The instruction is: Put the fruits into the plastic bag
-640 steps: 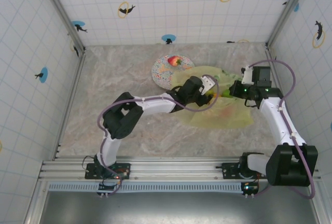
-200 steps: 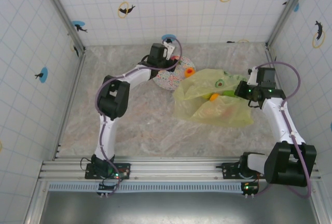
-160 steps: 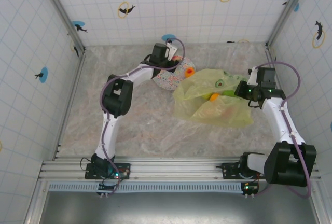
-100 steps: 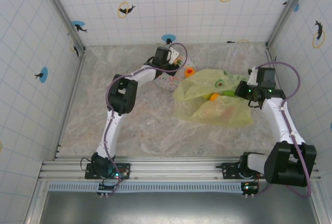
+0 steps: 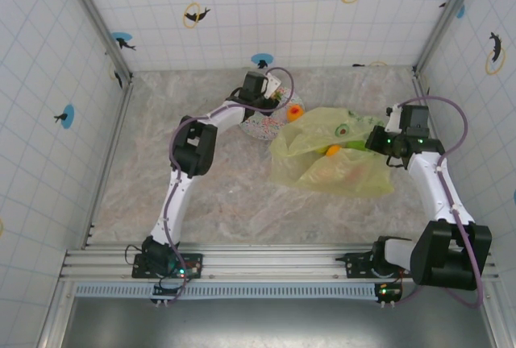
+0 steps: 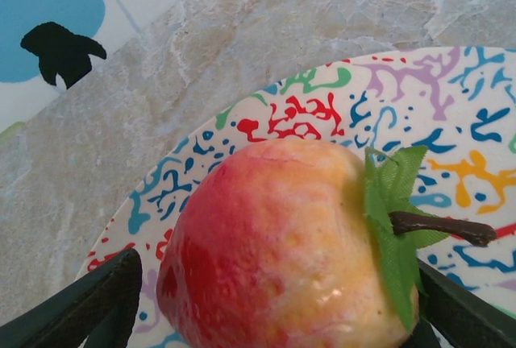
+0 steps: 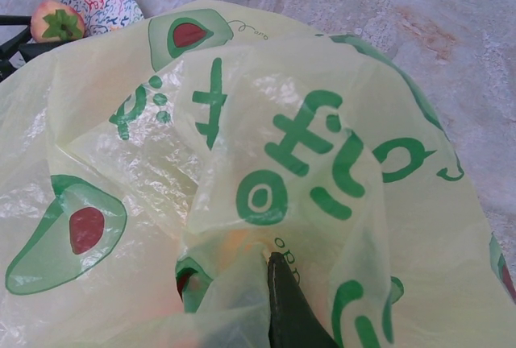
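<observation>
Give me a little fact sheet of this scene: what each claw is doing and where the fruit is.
Left gripper: open, fingers either side of the red-and-yellow toy fruit with a green leaf
That fruit: resting on the round white plate with colourful squiggles
Right gripper: shut, pinching a fold of the crinkly yellow-green plastic bag
Plate edge: small orange toy fruit, beside the bag
Inside bag: another orange fruit shows through
Not yet bagged: both plate fruits
</observation>
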Robot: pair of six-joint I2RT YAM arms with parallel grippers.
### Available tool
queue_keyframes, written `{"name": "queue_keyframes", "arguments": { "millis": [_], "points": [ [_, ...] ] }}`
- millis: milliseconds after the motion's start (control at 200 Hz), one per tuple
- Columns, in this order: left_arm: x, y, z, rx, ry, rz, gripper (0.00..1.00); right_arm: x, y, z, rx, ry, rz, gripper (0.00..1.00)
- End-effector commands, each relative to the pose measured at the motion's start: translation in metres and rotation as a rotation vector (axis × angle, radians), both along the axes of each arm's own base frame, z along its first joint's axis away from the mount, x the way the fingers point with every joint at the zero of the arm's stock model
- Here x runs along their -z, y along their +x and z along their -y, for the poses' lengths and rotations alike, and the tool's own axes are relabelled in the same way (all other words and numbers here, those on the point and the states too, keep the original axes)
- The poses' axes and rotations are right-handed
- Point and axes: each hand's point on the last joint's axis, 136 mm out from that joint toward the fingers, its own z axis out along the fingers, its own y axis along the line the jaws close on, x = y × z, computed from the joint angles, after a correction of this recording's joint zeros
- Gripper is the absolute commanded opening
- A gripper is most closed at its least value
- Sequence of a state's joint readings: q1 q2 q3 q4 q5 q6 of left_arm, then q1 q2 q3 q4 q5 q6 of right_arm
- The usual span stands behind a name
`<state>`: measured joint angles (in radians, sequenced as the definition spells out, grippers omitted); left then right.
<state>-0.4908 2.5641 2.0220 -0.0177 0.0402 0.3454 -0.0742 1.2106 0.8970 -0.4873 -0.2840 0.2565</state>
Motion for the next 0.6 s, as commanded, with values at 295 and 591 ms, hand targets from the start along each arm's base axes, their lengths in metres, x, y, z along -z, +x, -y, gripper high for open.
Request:
{"name": "queue_keyframes", "arguments": {
  "millis": [295, 591],
  "points": [
    [-0.004, 0.006, 0.012, 0.034, 0.011, 0.052, 0.57, 0.008, -0.005, 0.002, 0.001, -0.006, -0.006, 0.0],
    [-0.032, -0.001, 0.011, 0.011, -0.012, 0.065, 0.43, 0.008, -0.004, 0.001, -0.001, -0.001, -0.002, 0.0]
  ]
}}
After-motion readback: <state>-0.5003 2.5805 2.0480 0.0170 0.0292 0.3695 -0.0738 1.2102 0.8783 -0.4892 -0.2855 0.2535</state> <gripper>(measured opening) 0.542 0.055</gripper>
